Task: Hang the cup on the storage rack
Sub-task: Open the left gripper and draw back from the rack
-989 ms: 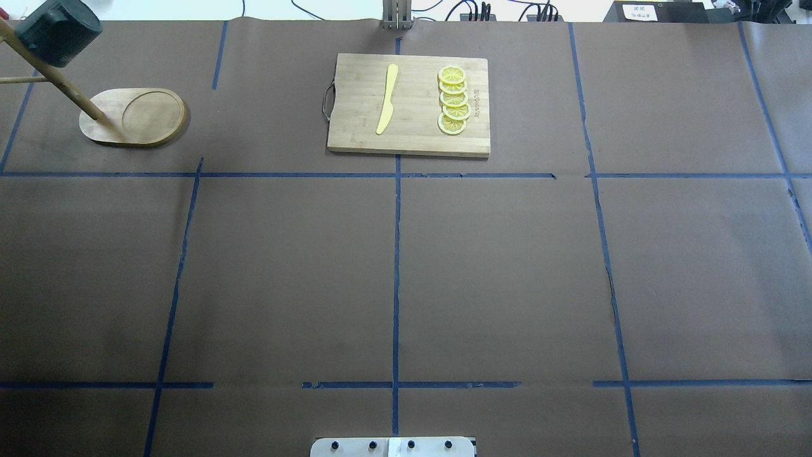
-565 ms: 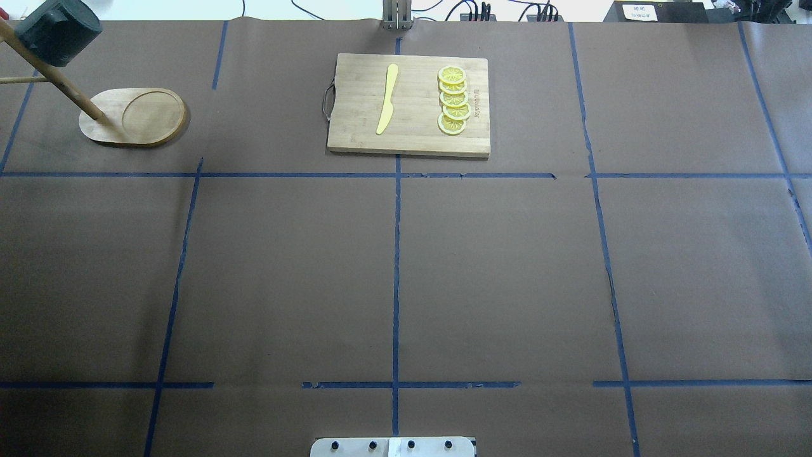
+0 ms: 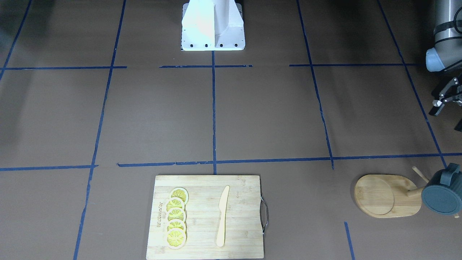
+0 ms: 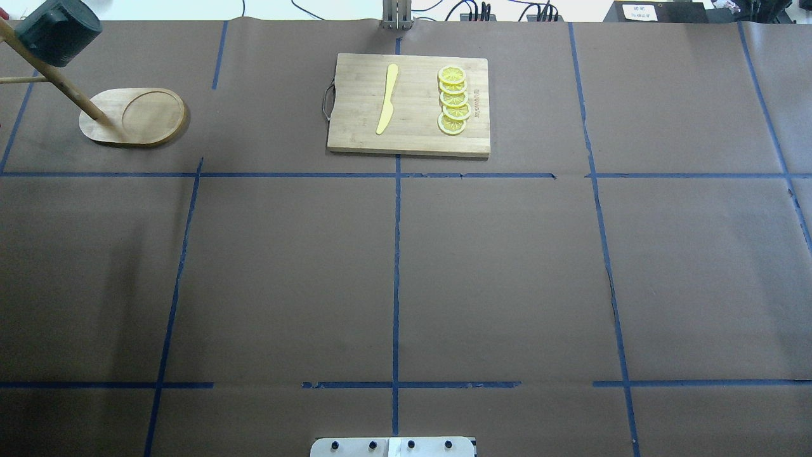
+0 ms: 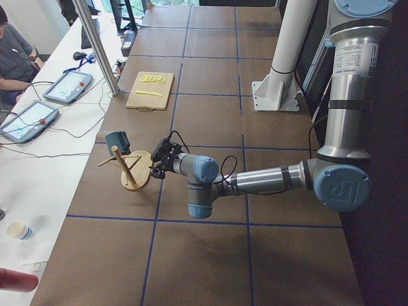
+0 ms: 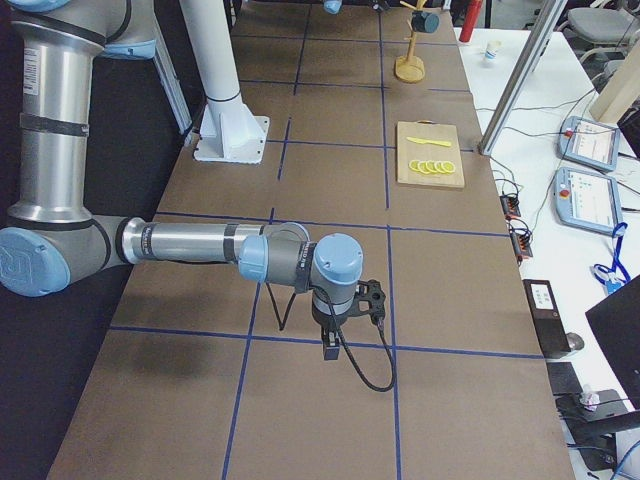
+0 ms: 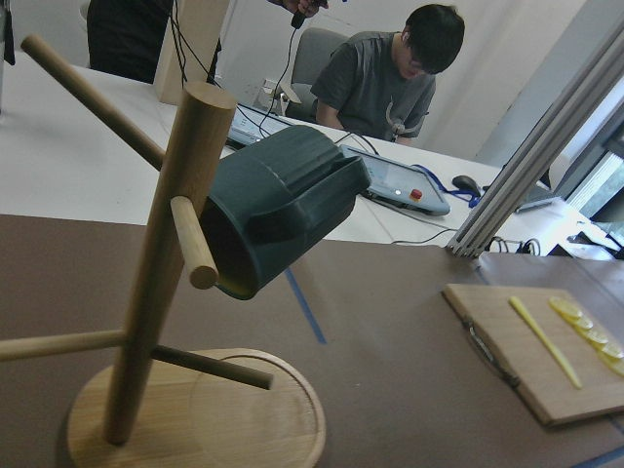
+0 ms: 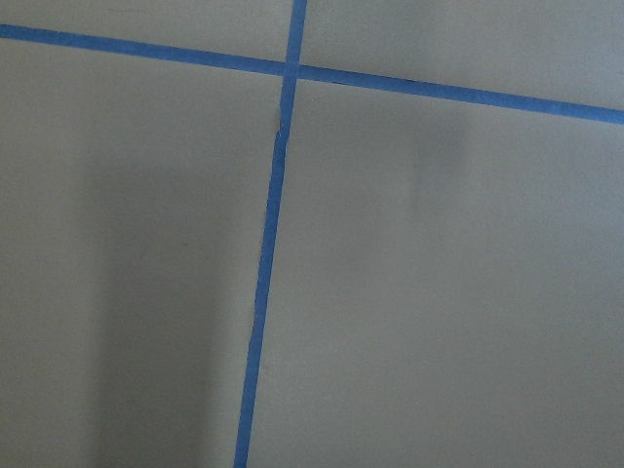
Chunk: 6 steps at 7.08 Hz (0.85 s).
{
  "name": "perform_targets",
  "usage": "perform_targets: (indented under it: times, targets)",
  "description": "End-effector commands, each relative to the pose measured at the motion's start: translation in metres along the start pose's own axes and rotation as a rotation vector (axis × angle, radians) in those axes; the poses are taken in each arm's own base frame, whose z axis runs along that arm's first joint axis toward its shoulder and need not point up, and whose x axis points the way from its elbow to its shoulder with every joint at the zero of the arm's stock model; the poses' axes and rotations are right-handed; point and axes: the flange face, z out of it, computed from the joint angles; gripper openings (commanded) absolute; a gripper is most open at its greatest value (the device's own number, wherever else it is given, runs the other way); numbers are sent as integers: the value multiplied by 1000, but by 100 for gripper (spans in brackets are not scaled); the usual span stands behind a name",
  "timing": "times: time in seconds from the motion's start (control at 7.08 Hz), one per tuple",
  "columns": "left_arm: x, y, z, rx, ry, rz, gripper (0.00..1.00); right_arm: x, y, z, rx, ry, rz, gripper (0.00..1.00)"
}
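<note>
The dark blue-grey cup (image 4: 57, 33) hangs mouth-first over a peg of the bamboo storage rack (image 4: 136, 117) at the table's far left. It is tilted, with its flat base up and outward (image 3: 442, 196). The left wrist view shows the cup (image 7: 278, 205) against the rack's pole (image 7: 161, 263). My left gripper (image 3: 447, 115) is open and empty, a short way back from the rack, and also shows in the exterior left view (image 5: 160, 158). My right gripper (image 6: 335, 345) points down over bare table, far from the rack. It is open.
A bamboo cutting board (image 4: 355, 105) with a yellow knife (image 4: 387, 98) and several lemon slices (image 4: 453, 100) lies at the far middle. The robot's base plate (image 4: 393, 446) is at the near edge. A person (image 7: 390, 78) sits at a white side table beyond the rack.
</note>
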Motion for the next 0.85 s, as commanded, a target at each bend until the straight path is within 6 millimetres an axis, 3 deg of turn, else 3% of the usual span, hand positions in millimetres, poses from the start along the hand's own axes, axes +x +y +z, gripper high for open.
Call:
perform_targets:
  times: [0.0, 0.28, 0.57, 0.71]
  targets:
    - [-47, -14, -6, -148, -176, 278, 100, 0, 0, 0, -1, 0, 0, 100]
    - [-76, -38, -22, -293, -287, 383, 100, 0, 0, 0, 1, 0, -1, 100]
    - [-93, -64, -40, -474, -389, 416, 100, 1, -1, 1, 15, 2, -14, 100]
    - [-105, -61, -45, -576, -463, 391, 100, 2, -1, 2, 13, 3, -12, 100]
